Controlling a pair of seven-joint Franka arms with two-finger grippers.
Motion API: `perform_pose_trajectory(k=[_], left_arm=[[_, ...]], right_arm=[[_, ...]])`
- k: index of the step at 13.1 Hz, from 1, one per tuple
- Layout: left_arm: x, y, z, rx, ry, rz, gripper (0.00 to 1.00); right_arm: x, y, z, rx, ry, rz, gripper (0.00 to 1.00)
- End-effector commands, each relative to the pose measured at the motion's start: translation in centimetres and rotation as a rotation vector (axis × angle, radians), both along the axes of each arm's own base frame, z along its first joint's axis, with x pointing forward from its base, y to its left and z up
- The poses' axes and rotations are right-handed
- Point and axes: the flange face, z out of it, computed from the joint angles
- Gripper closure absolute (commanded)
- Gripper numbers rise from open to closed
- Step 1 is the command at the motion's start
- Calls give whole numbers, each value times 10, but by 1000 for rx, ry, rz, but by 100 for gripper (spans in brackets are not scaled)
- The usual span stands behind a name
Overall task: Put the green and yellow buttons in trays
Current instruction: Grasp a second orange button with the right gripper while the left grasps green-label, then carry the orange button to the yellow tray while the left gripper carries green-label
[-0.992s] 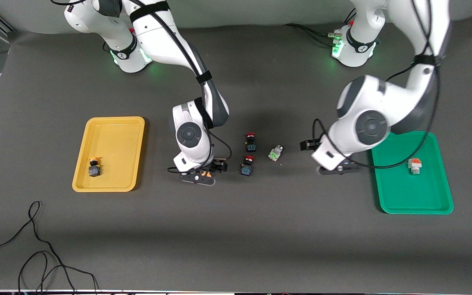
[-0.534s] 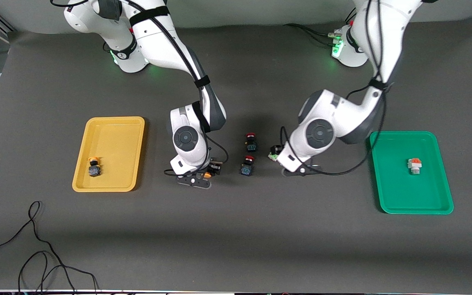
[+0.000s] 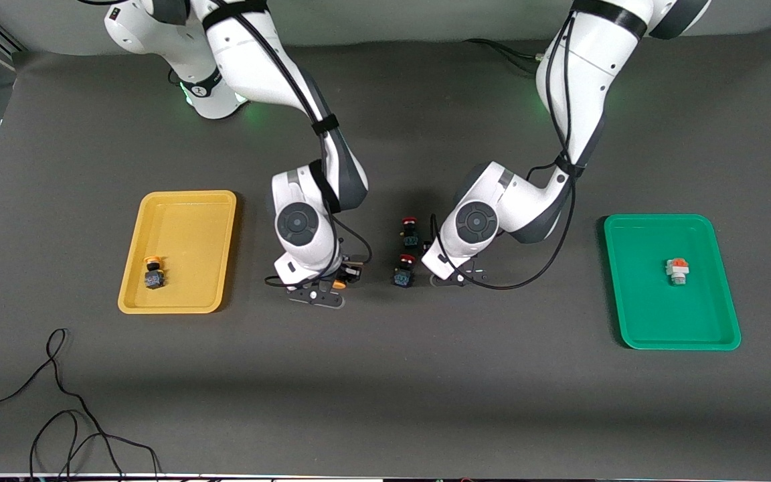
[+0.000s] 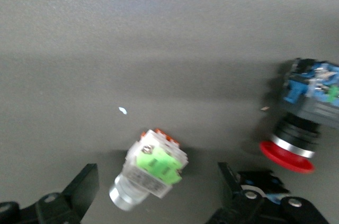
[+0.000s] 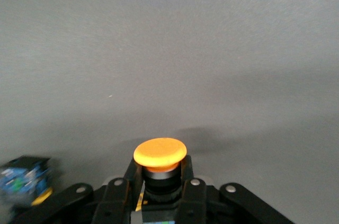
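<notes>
My right gripper (image 3: 322, 292) is shut on a yellow-orange capped button (image 5: 160, 152) with a dark body, low over the table between the yellow tray (image 3: 188, 227) and the red-capped switches. A second yellow-capped button (image 3: 153, 274) lies in the yellow tray. My left gripper (image 3: 451, 278) is open, its fingers (image 4: 85, 187) on either side of a grey-white button with a green mark (image 4: 153, 166) lying on the table; in the front view the arm hides this button. The green tray (image 3: 660, 314) holds a grey-white button with an orange mark (image 3: 677, 271).
Two red-capped dark switches (image 3: 410, 231) (image 3: 404, 270) sit on the table between the two grippers. One shows close beside the left gripper in the left wrist view (image 4: 299, 123). A black cable (image 3: 57, 402) lies near the front edge at the right arm's end.
My left arm has swung from beside the green tray toward the table's middle and now straddles the green-marked button. My right gripper has stayed in place and closed on its button.
</notes>
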Motion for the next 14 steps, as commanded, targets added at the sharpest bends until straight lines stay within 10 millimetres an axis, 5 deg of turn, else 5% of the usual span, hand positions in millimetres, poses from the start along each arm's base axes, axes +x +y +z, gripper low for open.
perform_pose_trajectory(k=[1,3,5,6,7,8,10,12,14], left_arm=[[0,8,-6,44,-29,-32,2],[-3,5,-7,47,-31,-59,3],[-6,3,-8,50,-32,-66,18],[-7,2,-9,52,-30,-60,44],[-7,1,-8,52,-33,-53,86],[-7,1,-8,50,-33,-50,100],[-5,1,-2,48,-40,-43,100],[0,3,7,51,-42,-25,100],[11,16,32,54,-52,-6,100]], right_arm=[[1,-23,74,77,52,33,79],[6,-59,104,65,100,97,79],[18,-121,130,36,131,212,79],[24,-158,140,23,143,281,79],[29,-204,145,10,145,345,79],[29,-250,146,8,146,405,79],[20,-312,133,6,156,438,79],[5,-353,94,-6,125,461,80],[-10,-366,48,0,59,423,80]])
